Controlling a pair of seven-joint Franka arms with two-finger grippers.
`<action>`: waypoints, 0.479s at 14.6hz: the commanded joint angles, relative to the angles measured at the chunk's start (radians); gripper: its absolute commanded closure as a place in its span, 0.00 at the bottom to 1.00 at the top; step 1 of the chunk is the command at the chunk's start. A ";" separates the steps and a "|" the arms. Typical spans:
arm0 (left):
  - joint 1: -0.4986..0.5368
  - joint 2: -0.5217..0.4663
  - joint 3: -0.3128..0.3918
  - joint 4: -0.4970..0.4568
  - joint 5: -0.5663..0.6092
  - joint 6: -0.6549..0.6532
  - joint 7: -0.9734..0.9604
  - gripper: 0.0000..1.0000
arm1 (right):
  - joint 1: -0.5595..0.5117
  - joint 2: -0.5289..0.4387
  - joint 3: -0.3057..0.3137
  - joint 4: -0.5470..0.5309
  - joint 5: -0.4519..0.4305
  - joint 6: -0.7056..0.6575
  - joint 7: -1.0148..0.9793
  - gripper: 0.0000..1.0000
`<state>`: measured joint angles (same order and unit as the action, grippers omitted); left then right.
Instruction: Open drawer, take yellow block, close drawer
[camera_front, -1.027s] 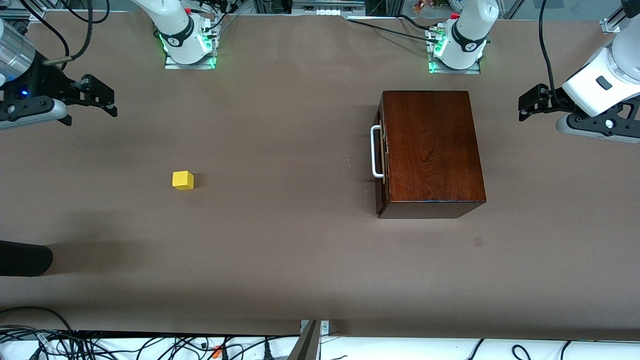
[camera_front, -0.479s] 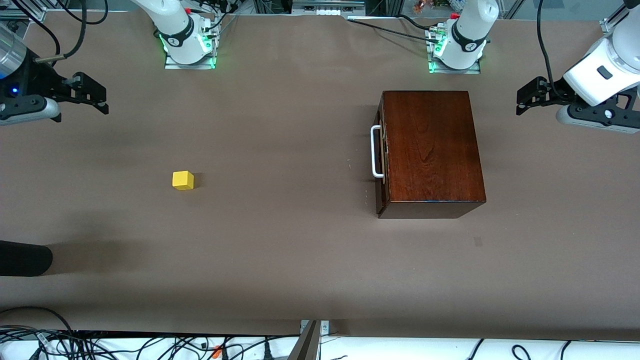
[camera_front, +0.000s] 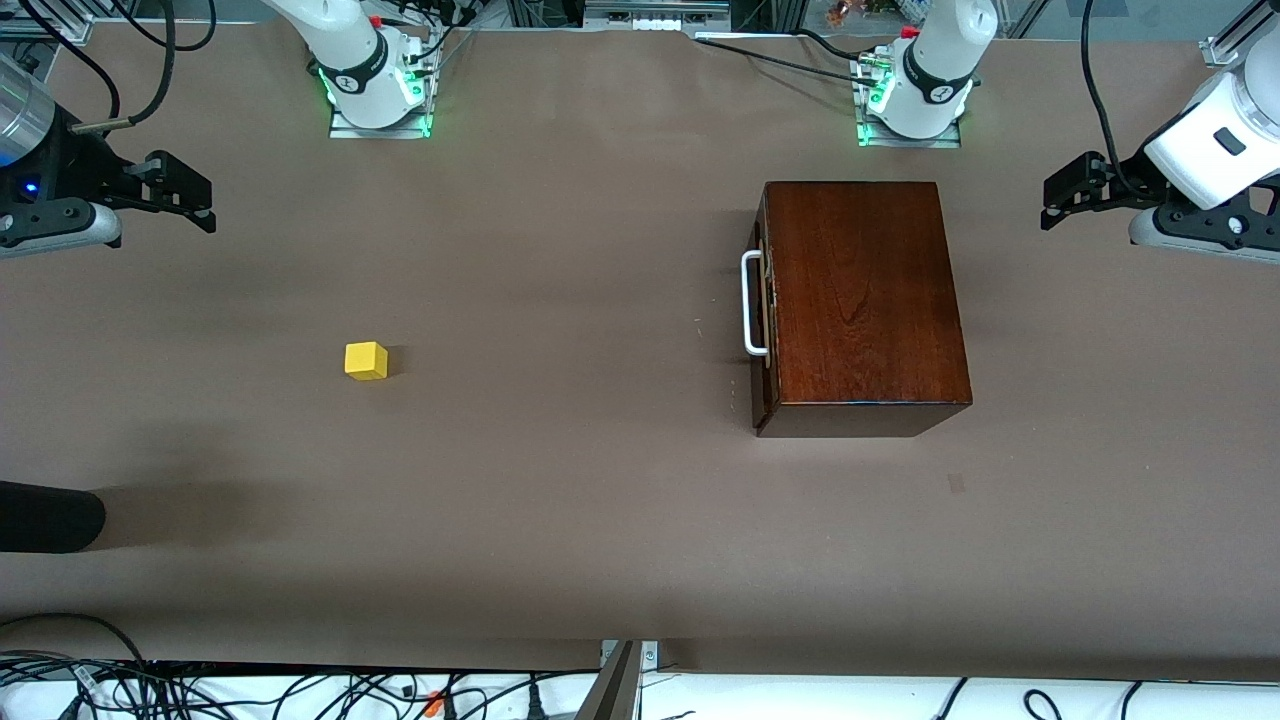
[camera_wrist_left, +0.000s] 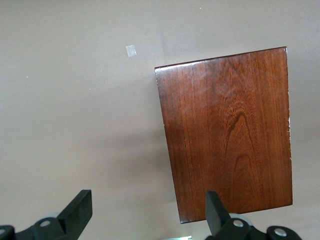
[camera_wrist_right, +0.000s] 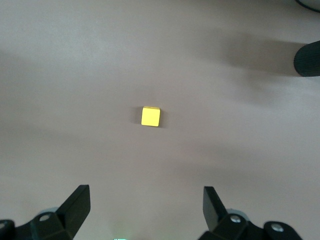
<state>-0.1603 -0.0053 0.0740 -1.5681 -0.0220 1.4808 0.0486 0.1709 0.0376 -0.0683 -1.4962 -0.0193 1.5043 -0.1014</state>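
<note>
Front view: yellow block (camera_front: 366, 360) on open table (camera_front: 560, 480), drawer (camera_front: 764, 305) shut.

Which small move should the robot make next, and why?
Probably bring the open left gripper toward the white handle: the drawer is shut. The yellow block lies on the table toward the right arm's end, and the open right gripper waits.

Only the arms moved: the right gripper (camera_front: 195, 195) now sits slightly closer to the frame's left edge, and the left gripper (camera_front: 1060, 195) higher, seemingly farther right.
</note>
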 joint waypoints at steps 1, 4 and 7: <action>-0.001 -0.018 0.003 -0.013 -0.024 0.006 0.007 0.00 | -0.011 0.007 0.005 0.027 -0.005 -0.016 -0.008 0.00; -0.001 -0.018 0.001 -0.013 -0.019 0.007 0.007 0.00 | -0.011 0.007 0.007 0.027 -0.004 -0.018 -0.003 0.00; -0.001 -0.016 -0.002 -0.013 -0.015 0.009 0.008 0.00 | -0.011 0.007 0.007 0.027 -0.002 -0.018 -0.001 0.00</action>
